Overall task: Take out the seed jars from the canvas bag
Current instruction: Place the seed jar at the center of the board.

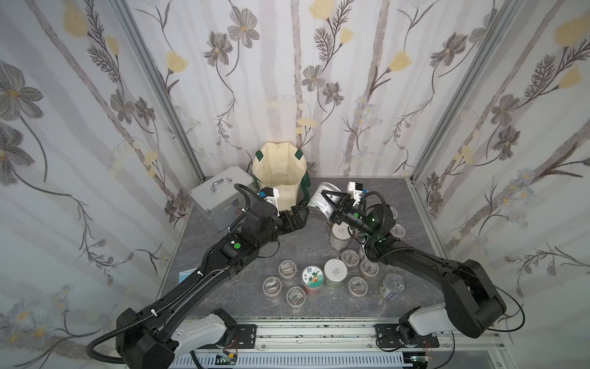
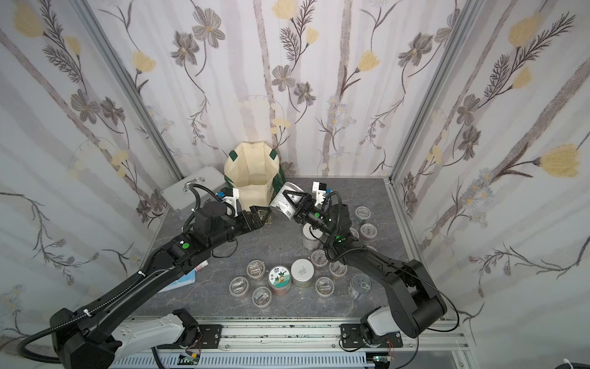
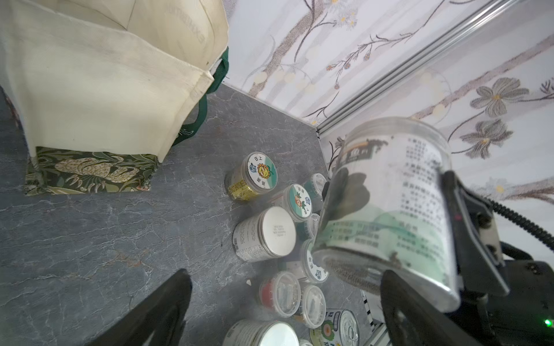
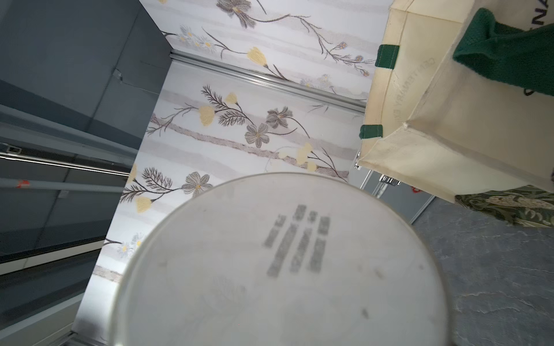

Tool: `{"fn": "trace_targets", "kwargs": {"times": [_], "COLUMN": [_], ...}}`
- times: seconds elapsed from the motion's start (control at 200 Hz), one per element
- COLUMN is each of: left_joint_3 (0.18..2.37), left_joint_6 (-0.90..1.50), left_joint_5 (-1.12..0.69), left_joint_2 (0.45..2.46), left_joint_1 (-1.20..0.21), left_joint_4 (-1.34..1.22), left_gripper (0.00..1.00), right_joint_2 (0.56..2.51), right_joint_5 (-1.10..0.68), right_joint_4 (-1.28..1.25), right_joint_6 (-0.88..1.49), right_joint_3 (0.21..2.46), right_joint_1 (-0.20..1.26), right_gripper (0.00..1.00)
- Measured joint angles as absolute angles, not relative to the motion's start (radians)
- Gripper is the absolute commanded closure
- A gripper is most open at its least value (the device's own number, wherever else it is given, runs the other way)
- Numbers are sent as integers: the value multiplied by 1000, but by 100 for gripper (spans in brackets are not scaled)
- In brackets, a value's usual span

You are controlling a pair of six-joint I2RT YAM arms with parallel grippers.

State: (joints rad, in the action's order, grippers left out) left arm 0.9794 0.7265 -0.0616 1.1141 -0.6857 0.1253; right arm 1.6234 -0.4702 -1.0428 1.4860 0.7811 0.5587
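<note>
The cream canvas bag [image 1: 281, 172] stands open at the back of the table, its green handles hanging down. My right gripper [image 1: 324, 206] is shut on a large clear seed jar [image 1: 319, 204] with a printed label, held tilted in the air just right of the bag. In the right wrist view the jar's white lid [image 4: 284, 263] hides the jaws. My left gripper [image 1: 297, 219] is open and empty, held high in the air by the bag. Several seed jars [image 1: 313, 279] [image 3: 263, 233] stand on the table in front and under the right arm.
A silver metal case [image 1: 220, 198] stands left of the bag. A pull-tab tin can [image 1: 392, 285] stands at the right of the jar cluster. A blue flat item [image 1: 185, 276] and a small pink-capped bottle [image 2: 201, 265] lie under the left arm.
</note>
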Motion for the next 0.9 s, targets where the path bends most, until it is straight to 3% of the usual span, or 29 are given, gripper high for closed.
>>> {"fn": "trace_targets", "kwargs": {"times": [0.245, 0.45, 0.664, 0.899], "left_joint_3": [929, 925, 963, 987], "left_joint_6": [620, 578, 597, 642], "left_joint_5": [-112, -189, -373, -477], "left_joint_2": [1070, 941, 885, 892], "left_joint_1": [-713, -642, -488, -329], "left_joint_4": [38, 78, 180, 296], "left_gripper": [0, 0, 0, 0], "right_joint_2": [1618, 1499, 1477, 1627], "right_joint_5": [-477, -408, -145, 50], "right_joint_4": [-1045, -783, -522, -514], "right_joint_6": [1471, 1072, 564, 257], "right_joint_3": [825, 916, 937, 920], "right_joint_1": [595, 643, 838, 899], "right_gripper": [37, 38, 35, 31]}}
